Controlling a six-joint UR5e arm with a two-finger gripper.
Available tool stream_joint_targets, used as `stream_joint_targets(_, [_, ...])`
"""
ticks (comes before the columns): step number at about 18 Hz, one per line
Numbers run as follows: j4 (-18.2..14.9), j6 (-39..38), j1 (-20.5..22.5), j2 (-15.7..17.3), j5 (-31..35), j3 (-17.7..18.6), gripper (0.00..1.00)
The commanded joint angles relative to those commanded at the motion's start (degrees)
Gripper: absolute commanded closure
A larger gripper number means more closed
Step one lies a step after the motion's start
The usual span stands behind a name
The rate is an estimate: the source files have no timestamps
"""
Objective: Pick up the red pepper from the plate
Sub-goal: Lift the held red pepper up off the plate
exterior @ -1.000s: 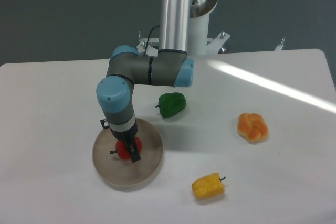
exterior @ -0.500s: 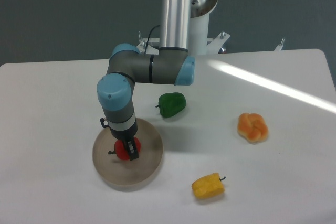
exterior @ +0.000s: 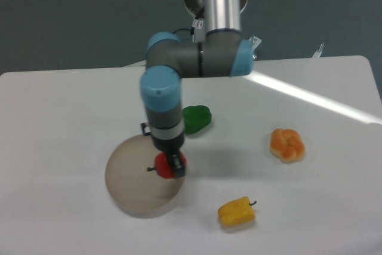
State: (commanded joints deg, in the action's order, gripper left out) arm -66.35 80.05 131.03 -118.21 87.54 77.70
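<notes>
step: lift/carry | gripper (exterior: pixel 172 166) pinching red pepper (exterior: pixel 163 165), over right part of plate (exterior: pixel 128 192) | next: likely raise clear of rim, keep grip firm

red pepper (exterior: pixel 164 165): glossy plastic | plate (exterior: pixel 128 184): matt, smooth | table (exterior: pixel 71 106): matt white

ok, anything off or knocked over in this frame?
Nothing stands out. The end effector grips the red pepper above the plate; green pepper, yellow pepper and bun lie separately, intact.

Green pepper (exterior: pixel 196 118), yellow pepper (exterior: pixel 236 212), bun (exterior: pixel 287 145)
</notes>
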Motion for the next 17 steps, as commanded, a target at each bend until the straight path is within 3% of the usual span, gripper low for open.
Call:
stream_joint_targets(2, [-2.3,3.4,2.6,-0.1,-0.4,-1.4,0.42])
stream_joint_targets(9, [-2.6,13.5,8.7,-0.5,-1.9,-2.6,0.42])
stream_joint_targets(17, [-2.6,14.4,9.7,-1.1,-2.4,-2.8,0.42])
